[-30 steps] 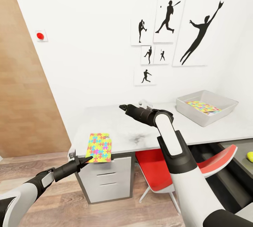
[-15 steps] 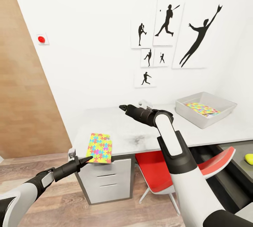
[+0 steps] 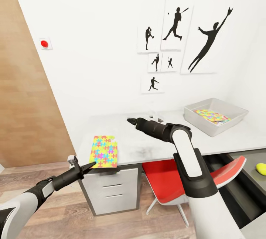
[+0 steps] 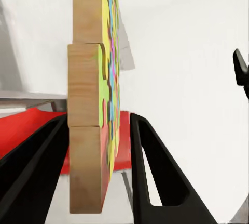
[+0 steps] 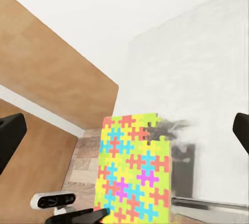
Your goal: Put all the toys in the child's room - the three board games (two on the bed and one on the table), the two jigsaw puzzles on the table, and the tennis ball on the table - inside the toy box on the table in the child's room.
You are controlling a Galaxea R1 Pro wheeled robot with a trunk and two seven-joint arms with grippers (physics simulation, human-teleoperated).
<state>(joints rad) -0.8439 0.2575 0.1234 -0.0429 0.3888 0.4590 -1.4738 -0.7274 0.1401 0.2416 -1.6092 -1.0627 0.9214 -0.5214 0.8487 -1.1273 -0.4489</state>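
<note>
A multicoloured jigsaw puzzle (image 3: pixel 104 151) is held up, tilted, above the front left edge of the pale table (image 3: pixel 155 144). My left gripper (image 3: pixel 92 164) is closed on the puzzle, holding it. The left wrist view shows its fingers (image 4: pixel 148 172) straddling the puzzle's wooden edge (image 4: pixel 85 130). My right gripper (image 3: pixel 129 120) hovers open above the table's middle, looking down on the puzzle (image 5: pixel 135 172). The toy box (image 3: pixel 236 115) at the back right holds another jigsaw (image 3: pixel 211 115). The tennis ball (image 3: pixel 261 168) rests on the lower dark section. The board games and bed are out of view.
A red chair (image 3: pixel 166 180) is tucked under the table beside a white drawer unit (image 3: pixel 111 191). A wooden panel (image 3: pixel 22 102) rises at the left. Silhouette pictures (image 3: pixel 177 28) hang on the white wall. Wood-plank floor lies below.
The view has shifted a little. My right arm has lowered slightly over the table. The left gripper stays at the puzzle's front edge.
</note>
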